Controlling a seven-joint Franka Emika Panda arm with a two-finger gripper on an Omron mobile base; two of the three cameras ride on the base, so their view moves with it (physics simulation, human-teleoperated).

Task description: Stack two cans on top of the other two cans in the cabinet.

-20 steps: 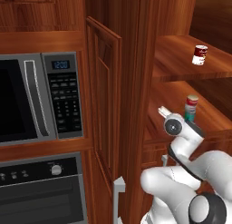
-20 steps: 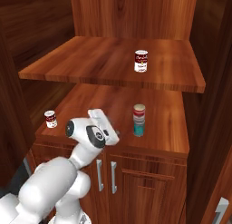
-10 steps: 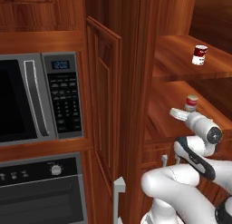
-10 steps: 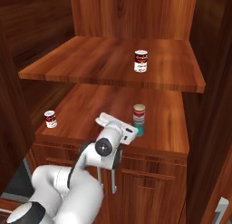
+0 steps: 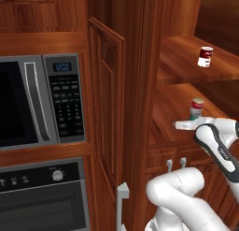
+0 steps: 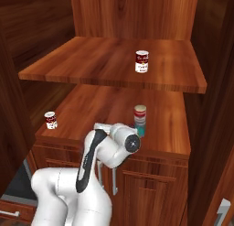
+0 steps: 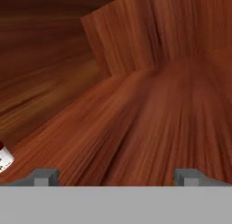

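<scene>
Two cans are sitting stacked on the lower shelf of the cabinet: a red can on a teal can. I'm holding the gripper just beside that stack, jaws spread wide, gripping nothing. Left of the stack, well apart, a white can is standing; above the stack, on the upper shelf, a soup can.

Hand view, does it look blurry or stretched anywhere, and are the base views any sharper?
Hand view: the lower shelf wood grain is smeared and stretched toward the lens; the small can at the left edge is cropped and soft. Left base view: crisp, with sheen on the cabinet door. Right base view: sharp, soft shadow under the upper shelf.
</scene>
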